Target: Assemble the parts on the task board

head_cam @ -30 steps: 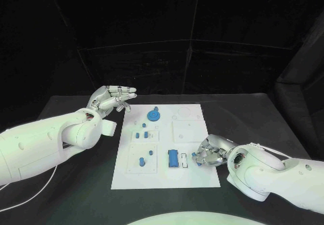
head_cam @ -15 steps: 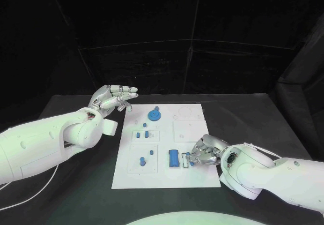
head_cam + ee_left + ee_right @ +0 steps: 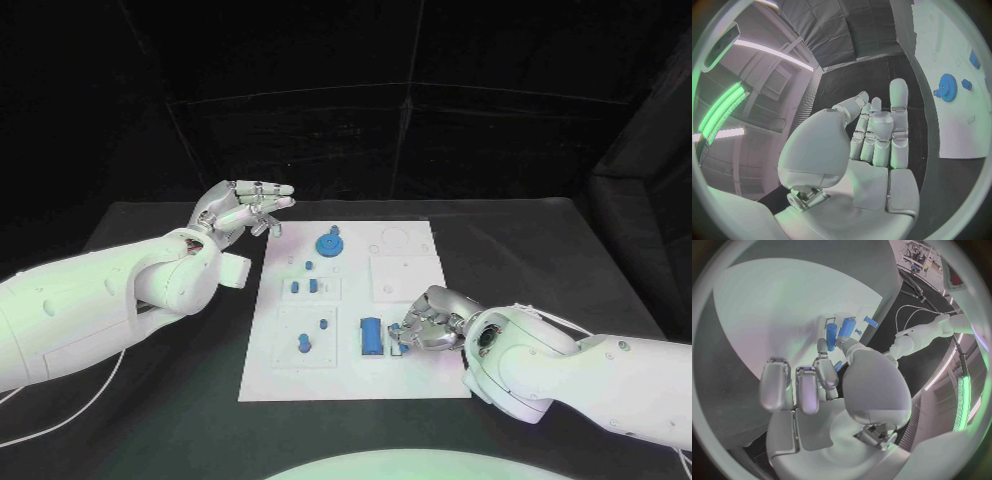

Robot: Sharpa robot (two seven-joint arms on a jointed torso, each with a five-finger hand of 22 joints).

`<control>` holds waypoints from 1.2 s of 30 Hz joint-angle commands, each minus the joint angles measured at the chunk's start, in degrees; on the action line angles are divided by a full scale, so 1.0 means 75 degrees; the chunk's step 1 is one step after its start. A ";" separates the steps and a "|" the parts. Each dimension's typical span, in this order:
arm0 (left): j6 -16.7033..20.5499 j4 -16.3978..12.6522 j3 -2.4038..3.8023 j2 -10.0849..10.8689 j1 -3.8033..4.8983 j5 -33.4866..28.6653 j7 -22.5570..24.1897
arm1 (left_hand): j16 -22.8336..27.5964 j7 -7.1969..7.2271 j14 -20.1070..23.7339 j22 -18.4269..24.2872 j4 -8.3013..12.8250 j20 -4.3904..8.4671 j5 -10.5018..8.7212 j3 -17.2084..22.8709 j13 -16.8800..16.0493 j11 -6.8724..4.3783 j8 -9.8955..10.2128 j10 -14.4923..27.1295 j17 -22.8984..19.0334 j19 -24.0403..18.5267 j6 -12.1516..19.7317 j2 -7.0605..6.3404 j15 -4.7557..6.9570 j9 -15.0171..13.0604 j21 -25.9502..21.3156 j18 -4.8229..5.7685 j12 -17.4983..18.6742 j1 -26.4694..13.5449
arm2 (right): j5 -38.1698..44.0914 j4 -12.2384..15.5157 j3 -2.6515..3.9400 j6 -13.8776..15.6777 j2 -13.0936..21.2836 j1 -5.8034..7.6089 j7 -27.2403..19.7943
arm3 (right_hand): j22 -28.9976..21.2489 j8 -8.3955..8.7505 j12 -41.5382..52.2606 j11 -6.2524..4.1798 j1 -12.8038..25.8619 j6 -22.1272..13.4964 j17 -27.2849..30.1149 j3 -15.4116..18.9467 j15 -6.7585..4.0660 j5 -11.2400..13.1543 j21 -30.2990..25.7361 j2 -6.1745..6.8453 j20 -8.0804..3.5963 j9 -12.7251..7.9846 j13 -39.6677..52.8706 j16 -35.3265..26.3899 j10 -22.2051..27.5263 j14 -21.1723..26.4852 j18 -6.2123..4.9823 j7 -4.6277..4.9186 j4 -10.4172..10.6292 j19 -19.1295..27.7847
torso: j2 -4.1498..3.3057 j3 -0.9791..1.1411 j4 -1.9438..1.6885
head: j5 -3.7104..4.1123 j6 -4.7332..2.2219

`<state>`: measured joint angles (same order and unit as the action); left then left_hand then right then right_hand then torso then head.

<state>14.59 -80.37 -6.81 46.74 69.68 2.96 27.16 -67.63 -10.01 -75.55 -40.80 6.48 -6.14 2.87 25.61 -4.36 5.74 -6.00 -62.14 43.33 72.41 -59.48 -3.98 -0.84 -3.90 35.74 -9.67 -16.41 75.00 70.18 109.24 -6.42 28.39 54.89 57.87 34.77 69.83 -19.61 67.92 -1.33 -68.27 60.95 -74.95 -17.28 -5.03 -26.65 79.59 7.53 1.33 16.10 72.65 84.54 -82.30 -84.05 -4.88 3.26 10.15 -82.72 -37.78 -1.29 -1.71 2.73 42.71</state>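
The white task board (image 3: 346, 380) lies mid-table with several blue parts on it: a gear (image 3: 330, 245) at the far end, small pegs (image 3: 303, 287) in the middle, and an oblong block (image 3: 371, 337) near the front. My right hand (image 3: 436, 322) hovers over the board's right side, just right of the block, and pinches a small blue part (image 3: 404, 347) between thumb and finger. In the right wrist view that small blue part (image 3: 837, 365) sits by the thumb of my right hand (image 3: 817, 390), with the block (image 3: 831, 336) just beyond the fingertips. My left hand (image 3: 242, 208) hovers open off the board's far left corner.
Black table (image 3: 562, 250) surrounds the board on all sides. In the left wrist view the flat palm of my left hand (image 3: 873, 140) faces the camera, with the gear (image 3: 947, 86) off to its side. A white cable (image 3: 58, 415) trails at the table's left front.
My right hand has moved left across the board toward the oblong block, carrying the small blue part. The left hand has stayed where it was.
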 commanded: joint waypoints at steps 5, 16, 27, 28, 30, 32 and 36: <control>-0.0086 -0.0029 0.0006 0.0011 0.0011 -0.0012 0.0032 | 0.0023 -0.0025 0.0049 0.0010 -0.0005 -0.0016 -0.0010 -0.0041 -0.0003 0.0011 -0.0048 0.0064 -0.0008 -0.0011 0.0037 0.0073 0.0013 0.0002 -0.0034 -0.0100 -0.0034 -0.0025 | 0.0093 -0.0050 0.0001 -0.0218 -0.0037 0.0007 -0.0012 | 0.0006 0.0024 -0.0018 0.0009 0.0099 0.0070 -0.0431 0.0127 -0.0003 0.0000 0.0033 -0.0013 -0.0013 0.0011 -0.0023 0.0007 -0.0041 -0.0509 0.0129 0.0000 0.0027 -0.0058 | 0.0001 -0.0007 -0.0002 | 0.0009 0.0002; -0.0090 -0.0047 0.0006 0.0029 0.0012 -0.0012 0.0024 | 0.0023 -0.0025 0.0049 0.0010 -0.0005 -0.0016 -0.0010 -0.0041 -0.0003 0.0011 -0.0048 0.0064 -0.0008 -0.0011 0.0037 0.0073 0.0013 0.0002 -0.0034 -0.0100 -0.0034 -0.0025 | 0.0310 -0.0123 0.0001 -0.0339 -0.0097 0.0007 0.0099 | 0.0005 0.0001 0.0010 0.0001 0.0221 0.0121 -0.0424 0.0319 -0.0005 0.0030 0.0029 -0.0028 -0.0014 0.0046 0.0006 0.0001 -0.0053 -0.0506 0.0128 -0.0016 0.0084 -0.0057 | -0.0007 0.0001 -0.0001 | 0.0002 0.0021; -0.0090 -0.0054 0.0006 0.0039 0.0013 -0.0012 0.0021 | 0.0021 -0.0023 0.0055 0.0017 -0.0005 -0.0017 -0.0010 -0.0050 -0.0002 0.0010 -0.0054 0.0072 -0.0020 -0.0011 0.0037 0.0079 0.0013 0.0001 -0.0043 -0.0101 -0.0045 -0.0024 | 0.0335 -0.0131 0.0001 -0.0415 -0.0138 0.0007 0.0105 | 0.0010 -0.0033 0.0026 -0.0015 0.0354 0.0168 -0.0434 0.0651 -0.0019 -0.0058 0.0026 -0.0020 -0.0026 0.0096 0.0027 0.0002 -0.0063 -0.0508 0.0129 -0.0038 0.0155 -0.0059 | 0.0000 0.0001 -0.0001 | 0.0003 0.0049; -0.0091 -0.0053 0.0006 0.0039 0.0013 -0.0012 0.0021 | 0.0021 -0.0023 0.0055 0.0017 -0.0005 -0.0017 -0.0010 -0.0050 -0.0002 0.0010 -0.0054 0.0072 -0.0020 -0.0011 0.0037 0.0079 0.0013 0.0001 -0.0043 -0.0101 -0.0045 -0.0024 | 0.0335 -0.0133 0.0001 -0.0434 -0.0139 0.0007 0.0105 | 0.0011 -0.0038 0.0024 -0.0017 0.0360 0.0174 -0.0437 0.0676 -0.0020 -0.0047 0.0026 -0.0024 -0.0027 0.0101 0.0026 0.0003 -0.0062 -0.0508 0.0129 -0.0041 0.0160 -0.0059 | 0.0002 0.0000 -0.0002 | 0.0004 0.0050; -0.0092 -0.0052 0.0006 0.0038 0.0013 -0.0012 0.0022 | 0.0021 -0.0023 0.0055 0.0017 -0.0005 -0.0017 -0.0010 -0.0050 -0.0002 0.0010 -0.0054 0.0072 -0.0020 -0.0011 0.0037 0.0079 0.0013 0.0001 -0.0043 -0.0101 -0.0045 -0.0024 | 0.0336 -0.0138 0.0001 -0.0467 -0.0139 0.0007 0.0106 | 0.0010 -0.0049 0.0031 -0.0022 0.0378 0.0188 -0.0433 0.0740 -0.0024 -0.0019 0.0025 -0.0036 -0.0030 0.0113 0.0034 0.0001 -0.0065 -0.0507 0.0128 -0.0047 0.0177 -0.0058 | 0.0005 0.0000 -0.0003 | 0.0007 0.0054; -0.0092 -0.0050 0.0006 0.0038 0.0013 -0.0012 0.0022 | 0.0021 -0.0023 0.0055 0.0017 -0.0005 -0.0017 -0.0010 -0.0050 -0.0002 0.0010 -0.0054 0.0072 -0.0020 -0.0011 0.0037 0.0079 0.0013 0.0001 -0.0043 -0.0101 -0.0045 -0.0024 | 0.0336 -0.0149 0.0001 -0.0487 -0.0138 0.0007 0.0107 | 0.0013 -0.0054 0.0038 -0.0024 0.0396 0.0194 -0.0436 0.0788 -0.0026 -0.0005 0.0025 -0.0044 -0.0032 0.0121 0.0041 0.0002 -0.0068 -0.0508 0.0129 -0.0050 0.0194 -0.0059 | 0.0007 0.0002 -0.0002 | 0.0008 0.0052; -0.0092 -0.0050 0.0006 0.0038 0.0013 -0.0012 0.0022 | 0.0021 -0.0023 0.0055 0.0017 -0.0005 -0.0017 -0.0010 -0.0050 -0.0002 0.0010 -0.0054 0.0072 -0.0020 -0.0011 0.0037 0.0079 0.0013 0.0001 -0.0043 -0.0101 -0.0045 -0.0024 | 0.0337 -0.0169 0.0001 -0.0487 -0.0135 0.0007 0.0110 | 0.0010 -0.0061 0.0036 -0.0021 0.0522 0.0195 -0.0431 0.1014 -0.0024 0.0157 0.0021 -0.0040 -0.0034 0.0142 0.0046 -0.0003 -0.0068 -0.0507 0.0129 -0.0047 0.0292 -0.0058 | 0.0005 0.0000 0.0000 | 0.0005 0.0044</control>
<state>14.52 -80.64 -6.81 47.01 69.69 2.96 27.11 -67.63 -10.01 -75.55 -40.72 6.48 -6.14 2.87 25.61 -4.36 5.95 -6.23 -61.93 43.23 72.41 -59.48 -3.98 -0.84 -3.90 35.74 -9.67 -16.41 75.00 72.30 107.92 -6.42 25.53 53.93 57.87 35.76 69.85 -19.75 67.89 -1.54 -64.82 61.93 -74.93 -9.96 -5.03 -25.72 79.59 7.25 1.11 17.12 72.92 84.54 -82.51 -84.05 -4.88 2.98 12.26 -82.94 -37.74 -1.27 -1.71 2.77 43.10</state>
